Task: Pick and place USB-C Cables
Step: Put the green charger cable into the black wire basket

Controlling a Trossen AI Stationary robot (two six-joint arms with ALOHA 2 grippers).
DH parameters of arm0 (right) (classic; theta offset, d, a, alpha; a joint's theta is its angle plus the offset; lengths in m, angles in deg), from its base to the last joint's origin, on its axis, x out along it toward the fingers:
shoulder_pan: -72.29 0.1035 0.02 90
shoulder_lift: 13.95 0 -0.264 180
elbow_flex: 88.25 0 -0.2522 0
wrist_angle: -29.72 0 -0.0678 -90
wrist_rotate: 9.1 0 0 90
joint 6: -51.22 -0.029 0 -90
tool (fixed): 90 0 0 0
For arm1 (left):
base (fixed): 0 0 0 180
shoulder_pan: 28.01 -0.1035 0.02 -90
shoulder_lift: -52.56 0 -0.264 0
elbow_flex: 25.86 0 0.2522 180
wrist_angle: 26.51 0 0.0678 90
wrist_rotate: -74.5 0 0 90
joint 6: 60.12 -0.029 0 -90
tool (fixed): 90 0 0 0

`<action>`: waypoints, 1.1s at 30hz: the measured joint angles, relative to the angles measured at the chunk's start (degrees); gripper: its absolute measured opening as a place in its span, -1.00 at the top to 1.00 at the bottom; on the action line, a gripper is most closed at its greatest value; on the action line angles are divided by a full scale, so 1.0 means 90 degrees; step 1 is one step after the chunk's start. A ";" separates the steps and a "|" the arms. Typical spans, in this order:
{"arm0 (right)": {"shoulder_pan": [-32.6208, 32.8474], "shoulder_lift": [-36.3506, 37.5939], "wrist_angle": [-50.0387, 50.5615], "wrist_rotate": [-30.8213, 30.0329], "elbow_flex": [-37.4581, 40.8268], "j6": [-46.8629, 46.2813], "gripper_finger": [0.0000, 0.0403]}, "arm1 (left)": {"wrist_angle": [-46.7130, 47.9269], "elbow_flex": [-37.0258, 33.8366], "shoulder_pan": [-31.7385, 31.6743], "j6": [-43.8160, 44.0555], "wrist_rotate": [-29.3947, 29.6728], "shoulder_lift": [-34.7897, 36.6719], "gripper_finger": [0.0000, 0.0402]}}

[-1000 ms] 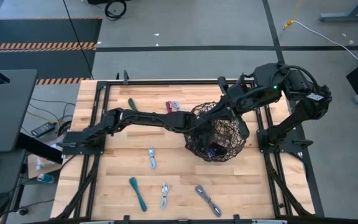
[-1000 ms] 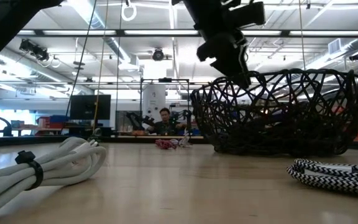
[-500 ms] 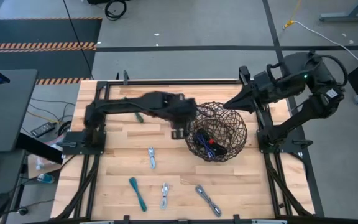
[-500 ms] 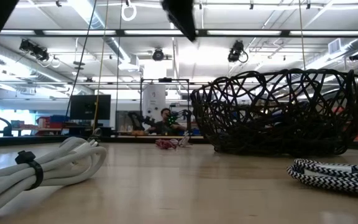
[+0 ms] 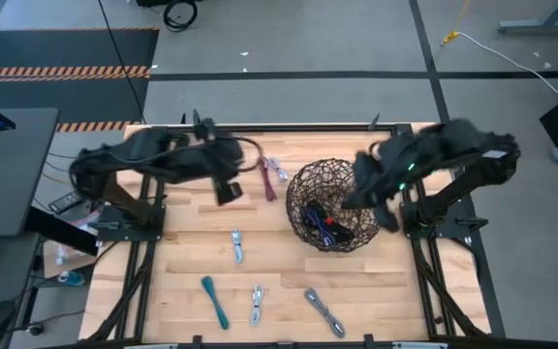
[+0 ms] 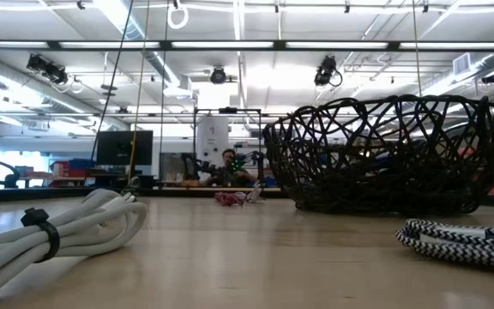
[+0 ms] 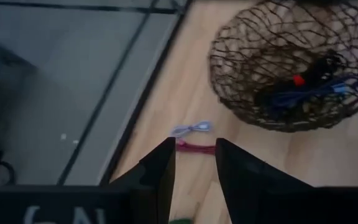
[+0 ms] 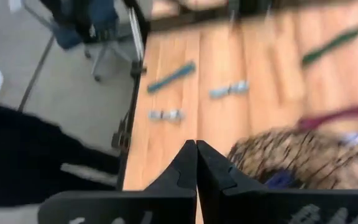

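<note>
The worktop (image 5: 177, 276) has lots of bare wood on the left and near side. The round wire basket (image 5: 335, 206) sits toward the right, with a few USB-C cables (image 5: 325, 222) inside. More cables lie loose: a maroon one (image 5: 268, 181) just left of the basket beside a pale one (image 5: 279, 171), a grey one (image 5: 236, 245) in the middle, and a teal one (image 5: 214, 301), a white one (image 5: 257, 303) and a striped one (image 5: 325, 312) along the near edge.

The left end effector (image 5: 227, 190) hangs over the far left wood, fingers a little apart, holding nothing. The right end effector (image 8: 196, 163) is by the basket's right rim, fingers pressed together, empty.

Only the low view shows a person (image 6: 227, 166) far behind. The left wrist view shows a green bit (image 7: 180, 220) under the fingers
</note>
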 joint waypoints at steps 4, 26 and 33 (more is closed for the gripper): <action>0.0234 -0.0057 -0.0270 0.0111 0.0895 -0.0799 0.99 | 0.0372 0.0002 0.0256 0.0486 0.0436 0.0354 0.40; 0.1703 -0.0069 -0.6108 -0.0182 0.5189 -0.5185 0.91 | 0.0934 -0.0017 0.0513 0.0490 0.0765 0.0521 0.40; 0.1745 -0.0069 -0.6918 0.0475 0.6045 -0.6197 0.87 | 0.0934 -0.0017 0.0513 0.0656 0.0762 0.0521 0.40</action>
